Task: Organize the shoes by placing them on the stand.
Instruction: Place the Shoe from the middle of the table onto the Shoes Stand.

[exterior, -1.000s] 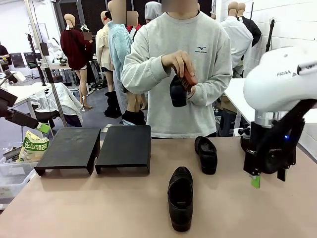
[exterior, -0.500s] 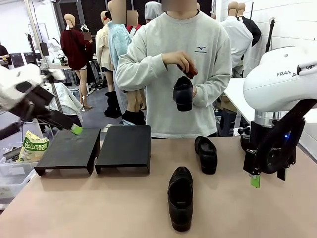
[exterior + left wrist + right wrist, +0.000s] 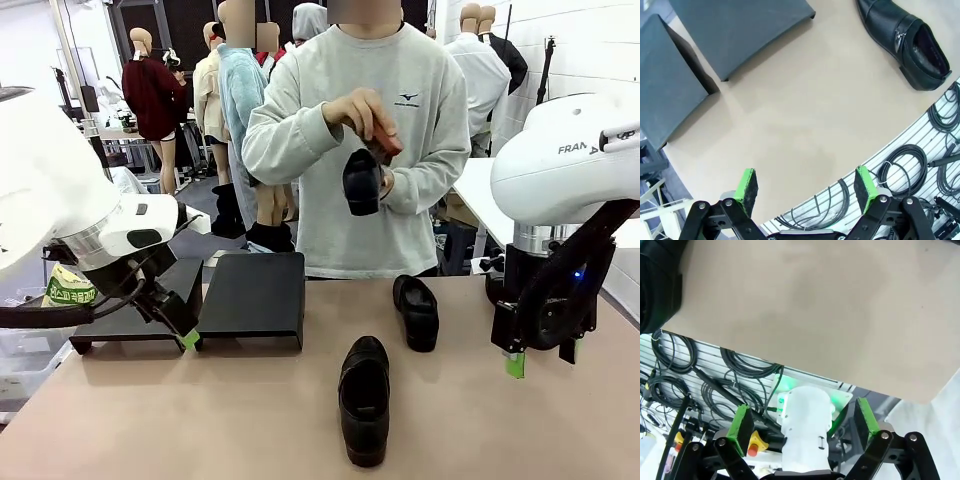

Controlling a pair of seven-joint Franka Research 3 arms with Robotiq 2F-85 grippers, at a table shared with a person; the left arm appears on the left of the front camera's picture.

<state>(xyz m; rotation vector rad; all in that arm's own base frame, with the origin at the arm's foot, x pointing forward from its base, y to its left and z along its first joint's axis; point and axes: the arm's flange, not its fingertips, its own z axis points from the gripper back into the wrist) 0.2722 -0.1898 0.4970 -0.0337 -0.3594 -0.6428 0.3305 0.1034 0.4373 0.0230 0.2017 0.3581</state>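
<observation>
— Where are the shoes lying?
— Two are lying on the table, apart from my left fingers by the stand and my right fingers, all spreading open, empty. The person is holding a third.

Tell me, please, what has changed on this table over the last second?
The left end effector swung in from the left edge, over the stand, down to its front edge, open and empty. The person's hand shifted slightly on the lifted shoe. The right end effector, open, the near shoe, the far shoe and the stand stayed put.
</observation>
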